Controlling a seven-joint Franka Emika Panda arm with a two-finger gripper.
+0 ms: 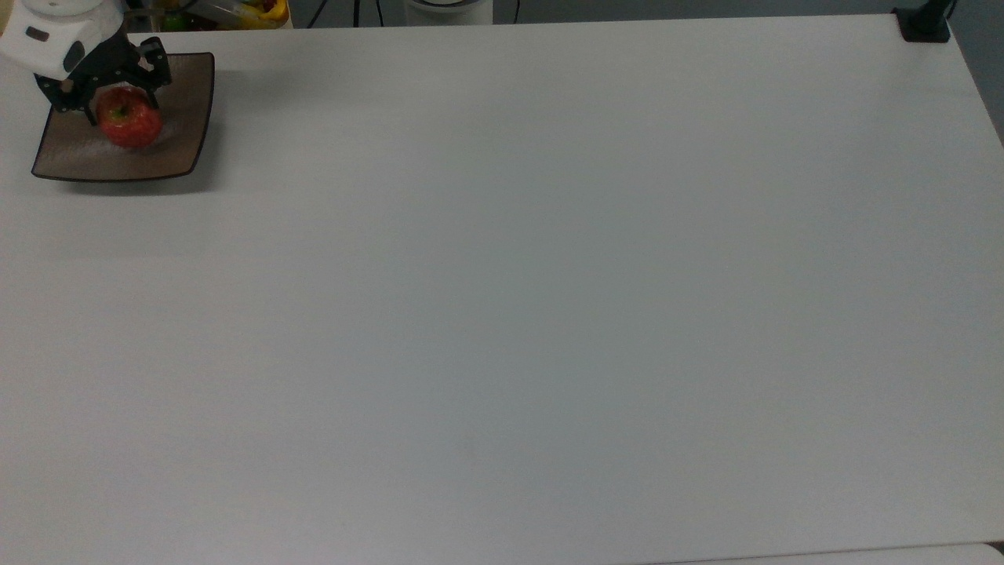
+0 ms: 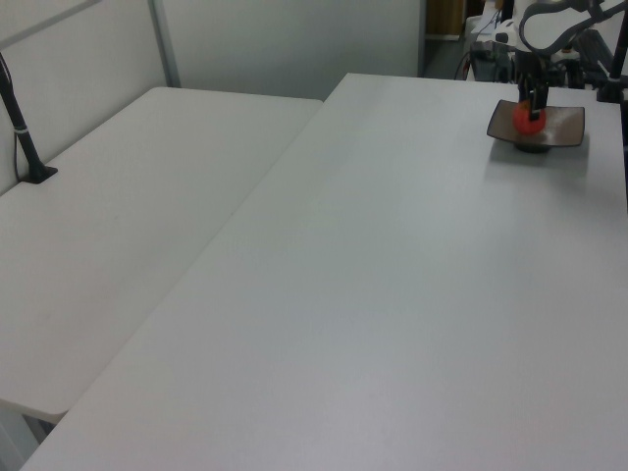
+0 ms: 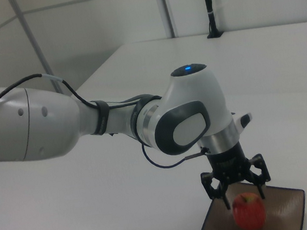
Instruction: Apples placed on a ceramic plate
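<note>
The red apple with a yellow-green stem patch sits low over the square brown ceramic plate at the top view's far left corner of the table. My gripper comes down from above, its black fingers opening around the apple's upper sides. In the right view the gripper straddles the top of the apple, whose underside meets the plate. The left view has the apple on the plate at the far right, under the gripper.
The white table stretches wide to the top view's right of the plate. A black clamp base stands at its back right corner. Yellow clutter lies beyond the back edge. A second table adjoins in the left view.
</note>
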